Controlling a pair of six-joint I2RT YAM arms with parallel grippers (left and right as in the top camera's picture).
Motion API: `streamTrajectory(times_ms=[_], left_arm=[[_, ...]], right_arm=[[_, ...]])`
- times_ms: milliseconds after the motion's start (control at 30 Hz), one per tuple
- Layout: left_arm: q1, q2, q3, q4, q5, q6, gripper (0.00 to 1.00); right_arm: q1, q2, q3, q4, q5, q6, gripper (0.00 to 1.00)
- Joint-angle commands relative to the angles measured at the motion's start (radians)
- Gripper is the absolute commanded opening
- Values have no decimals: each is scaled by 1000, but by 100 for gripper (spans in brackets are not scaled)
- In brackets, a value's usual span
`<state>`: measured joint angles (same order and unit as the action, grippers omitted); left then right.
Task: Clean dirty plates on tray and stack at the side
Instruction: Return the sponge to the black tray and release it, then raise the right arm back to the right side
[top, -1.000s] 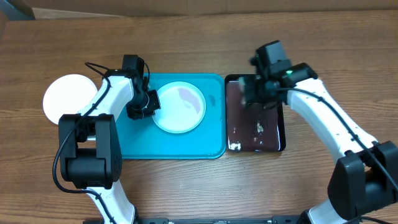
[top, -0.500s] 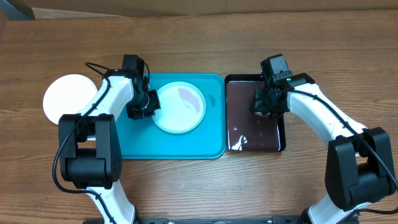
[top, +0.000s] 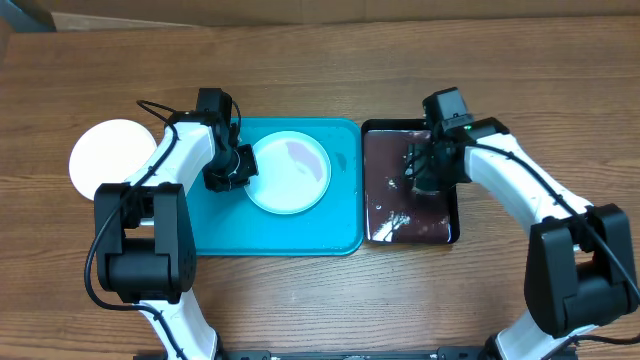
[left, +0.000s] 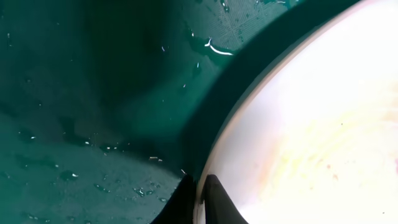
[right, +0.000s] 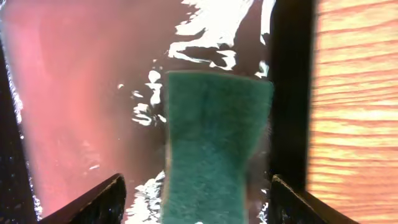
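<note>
Wooden table (top: 300, 300), brown grain, seen from above.

- Teal tray (top: 300, 235) lies mid-table. A black tray (top: 372, 150) lies just beside it on its right, with a film of reddish-brown liquid and bright wet patches.
- Smeared plate (top: 290, 172): pale, round, flat in the upper half of the teal tray. It has a faint reddish mark near its top.
- White plate (top: 105, 155): on the bare table left of the teal tray, apart from it. It looks clean from above.
- Left gripper (top: 238, 170): at the smeared plate's left edge. In the wrist view its fingertips (left: 211, 198) are drawn narrow, one on each side of the plate's rim, pinching it. Water beads on the tray floor alongside.
- Right gripper (right: 196, 202): low over the black tray, fingers spread wide. A green sponge (right: 214, 137) lies between them near the tray's right wall. I cannot tell whether either finger touches it.
</note>
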<state>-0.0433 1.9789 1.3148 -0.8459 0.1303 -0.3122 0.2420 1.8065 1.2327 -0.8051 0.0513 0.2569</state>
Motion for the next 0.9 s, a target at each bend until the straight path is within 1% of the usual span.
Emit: streamTrajectory(times_ms=[0,67,133,200,233,367,500,567,667,733,867], left_arm=[[3,13,-24,5,-26,-10,11],[3,13,-24,5,-26,-10,13],[3,13,-24,5,-26,-10,16],[3,13,-24,5,-26,-10,18],[3,13,-24,5,-26,-10,18],[3,13,-38,17,-26,-10,17],[3,13,-68,42,-26,-10,15],[3,13,-77,50,-26,-10,4],[3,12,-73,45,-25,-6,4],[5,8,-49,12,-26,22,4],[21,-12,71,-108,-35,52,4]], right_arm=[[-73,-8,108,-23,-8,-2,81],[-118,-8,143,-35,-8,0,82],[-171,-8,158,-34,-8,6,85],[-219,-8,158,-34,-8,6,96],[-263,-8,158,-44,-8,6,100],[-328,-8,158,-64,-8,6,100],[-356,-8,158,-64,-8,6,100],[-357,-8,158,-64,-8,6,100],[-357,-8,158,-64,-8,5,100],[-357,-8,158,-64,-8,6,100],[-357,-8,157,-64,-8,6,100]])
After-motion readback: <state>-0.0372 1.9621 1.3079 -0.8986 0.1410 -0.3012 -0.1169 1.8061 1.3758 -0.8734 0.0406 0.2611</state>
